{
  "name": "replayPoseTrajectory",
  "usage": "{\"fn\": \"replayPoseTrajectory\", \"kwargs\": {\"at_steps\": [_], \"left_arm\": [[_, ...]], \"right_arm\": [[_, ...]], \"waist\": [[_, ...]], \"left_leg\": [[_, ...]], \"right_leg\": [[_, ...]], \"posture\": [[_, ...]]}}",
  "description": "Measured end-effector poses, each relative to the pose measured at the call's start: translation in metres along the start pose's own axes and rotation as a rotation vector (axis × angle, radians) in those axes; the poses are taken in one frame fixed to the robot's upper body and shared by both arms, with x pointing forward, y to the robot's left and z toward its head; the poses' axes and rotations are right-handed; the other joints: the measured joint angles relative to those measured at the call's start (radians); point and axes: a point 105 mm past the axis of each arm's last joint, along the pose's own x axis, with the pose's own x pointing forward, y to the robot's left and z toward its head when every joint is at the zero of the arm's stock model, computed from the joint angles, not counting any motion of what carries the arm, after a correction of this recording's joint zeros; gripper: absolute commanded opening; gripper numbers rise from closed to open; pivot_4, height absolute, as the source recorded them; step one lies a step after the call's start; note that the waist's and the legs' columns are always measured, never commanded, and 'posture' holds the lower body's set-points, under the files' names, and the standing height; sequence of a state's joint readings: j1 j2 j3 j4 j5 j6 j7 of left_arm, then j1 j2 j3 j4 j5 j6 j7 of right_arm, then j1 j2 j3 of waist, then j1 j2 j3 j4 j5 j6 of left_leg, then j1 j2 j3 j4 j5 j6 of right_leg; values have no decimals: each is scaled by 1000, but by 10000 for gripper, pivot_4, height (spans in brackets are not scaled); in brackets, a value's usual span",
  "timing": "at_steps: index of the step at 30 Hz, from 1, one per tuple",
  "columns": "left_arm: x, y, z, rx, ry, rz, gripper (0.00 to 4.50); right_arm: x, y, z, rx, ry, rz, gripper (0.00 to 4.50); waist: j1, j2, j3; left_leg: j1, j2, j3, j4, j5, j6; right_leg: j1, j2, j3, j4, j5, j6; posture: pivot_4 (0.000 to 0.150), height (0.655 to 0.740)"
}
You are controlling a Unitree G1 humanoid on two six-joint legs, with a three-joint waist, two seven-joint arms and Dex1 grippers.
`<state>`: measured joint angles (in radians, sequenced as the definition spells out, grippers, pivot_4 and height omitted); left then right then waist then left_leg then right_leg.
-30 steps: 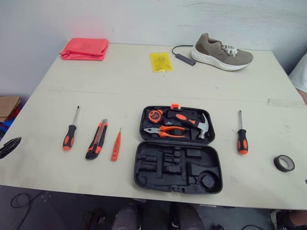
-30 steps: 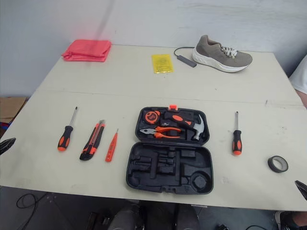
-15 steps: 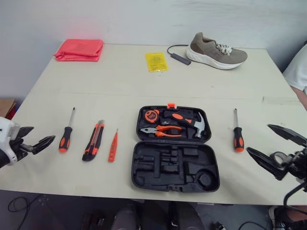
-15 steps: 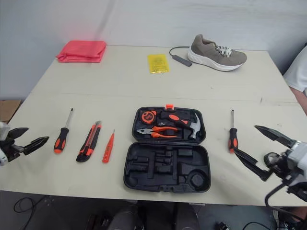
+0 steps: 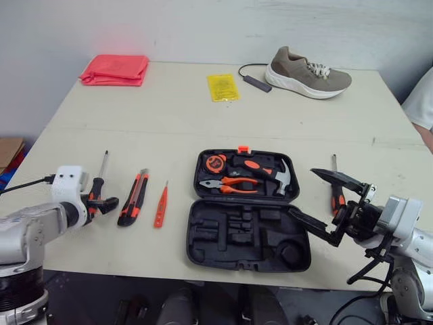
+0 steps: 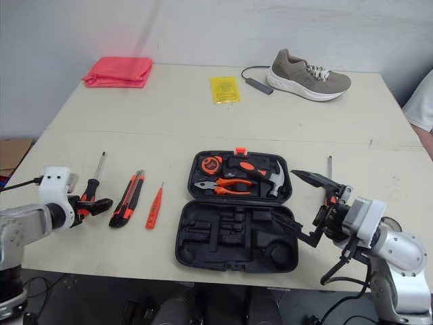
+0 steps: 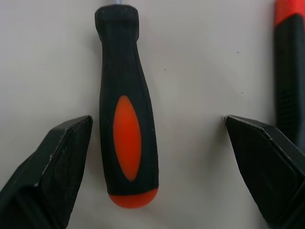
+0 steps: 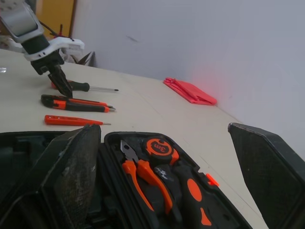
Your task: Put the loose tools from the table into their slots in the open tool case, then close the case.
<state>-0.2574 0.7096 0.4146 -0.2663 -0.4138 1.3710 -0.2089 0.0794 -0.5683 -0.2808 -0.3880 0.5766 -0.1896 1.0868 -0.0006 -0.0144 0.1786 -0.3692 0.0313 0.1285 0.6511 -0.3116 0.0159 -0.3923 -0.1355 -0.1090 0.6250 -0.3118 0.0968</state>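
Note:
The open black tool case (image 5: 247, 238) lies mid-table, with pliers (image 5: 233, 183), a hammer (image 5: 270, 172) and a tape measure (image 5: 218, 162) in its far half. Its near half has bare slots. Left of it lie a tester pen (image 5: 161, 204), a utility knife (image 5: 134, 206) and a black-and-orange screwdriver (image 5: 98, 186). My left gripper (image 7: 157, 119) is open, one finger on each side of that screwdriver's handle (image 7: 126, 129), not touching it. My right gripper (image 5: 302, 191) is open above the case's right edge. A second screwdriver (image 6: 329, 166) lies behind it, partly hidden.
At the table's far side are a pink cloth (image 5: 116, 68), a yellow packet (image 5: 224, 87), a black cable (image 5: 254, 81) and a grey shoe (image 5: 308, 64). A person's white sleeve (image 5: 423, 101) shows at the right edge.
My left gripper moved right and now straddles the left screwdriver's handle. My right gripper swung left from the table's right side to hang over the case's right edge.

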Motion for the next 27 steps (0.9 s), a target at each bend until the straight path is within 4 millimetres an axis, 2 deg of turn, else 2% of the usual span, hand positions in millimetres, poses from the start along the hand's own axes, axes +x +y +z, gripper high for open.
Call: {"fn": "replayPoseTrajectory", "kwargs": {"at_steps": [4,5,8,13,19,22,27], "left_arm": [[7,2,3,12,-9,17,44954],[8,2,3,18,-8,16,42426],[10,1,0,28,-2,0,32312],[10,3,-4,28,12,-7,8601],[7,6,-2,51,-7,-11,7849],[-3,7,2,154,-63,-63,7849],[-30,-21,56,452,-335,-287,7849]], "right_arm": [[4,5,3,-25,-20,52,44715],[5,7,3,-24,-21,66,44957],[8,13,5,-20,-40,102,45000],[8,17,10,-22,-48,133,45000],[7,18,9,-21,-42,150,45000],[1,14,7,-36,-14,144,45000],[-13,2,1,-70,51,115,45000]], "waist": [[1,1,0],[2,2,-1],[2,4,-2],[-4,6,-4],[-7,6,-4],[-7,2,-2],[15,-1,0]], "left_leg": [[1,1,0,0,0,-1],[1,1,0,0,0,-1],[2,0,0,0,0,-1],[4,1,1,-1,1,-2],[4,1,3,-2,0,-2],[1,2,2,-2,0,-3],[-1,-1,0,0,-3,-5]], "right_leg": [[0,-1,2,1,0,0],[0,-2,2,1,0,0],[0,-5,2,1,0,0],[0,-4,2,2,-1,-1],[0,-4,3,2,-1,-2],[-3,-4,2,2,-1,-3],[-2,-9,0,0,-1,-3]], "posture": [[1500,7400],[1500,7400],[1500,7400],[1500,7400],[1500,7400],[1500,7400],[1500,7400]]}}
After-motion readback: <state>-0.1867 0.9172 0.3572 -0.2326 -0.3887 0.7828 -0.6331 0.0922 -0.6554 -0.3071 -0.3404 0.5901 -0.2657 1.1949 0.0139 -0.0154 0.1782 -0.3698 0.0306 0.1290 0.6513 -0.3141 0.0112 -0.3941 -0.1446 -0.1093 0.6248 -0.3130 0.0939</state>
